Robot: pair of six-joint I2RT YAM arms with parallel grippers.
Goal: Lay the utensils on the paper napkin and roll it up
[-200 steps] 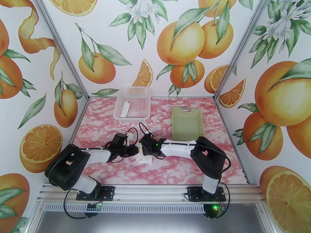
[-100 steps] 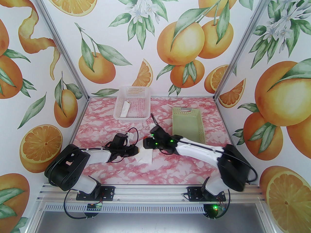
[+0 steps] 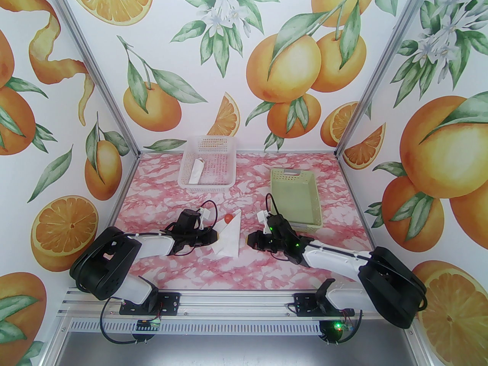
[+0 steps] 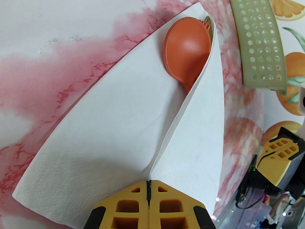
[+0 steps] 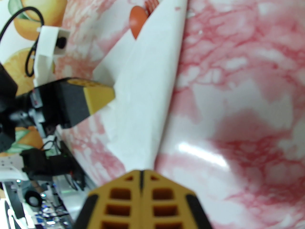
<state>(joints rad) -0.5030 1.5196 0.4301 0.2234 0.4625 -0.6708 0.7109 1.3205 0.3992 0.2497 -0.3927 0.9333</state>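
Pinches the paper napkin (image 3: 228, 240), mid-tabletop (image 3: 171, 204), at its 9 o'clock edge with left fingers (image 4: 143, 184) pressed together; holds right fingers (image 5: 145, 175), pressed together and empty, at its 3 o'clock. Risks the loose cone unfurling on release, spilling spoon (image 4: 188, 46) and fork (image 5: 151, 3) from 12 o'clock.

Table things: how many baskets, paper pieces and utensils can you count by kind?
Baskets: 2, white basket and green basket
Paper: 2, paper napkin and paper roll
Utensils showing: 3, red-orange spoon, orange fork and olive-green utensil
Total: 7
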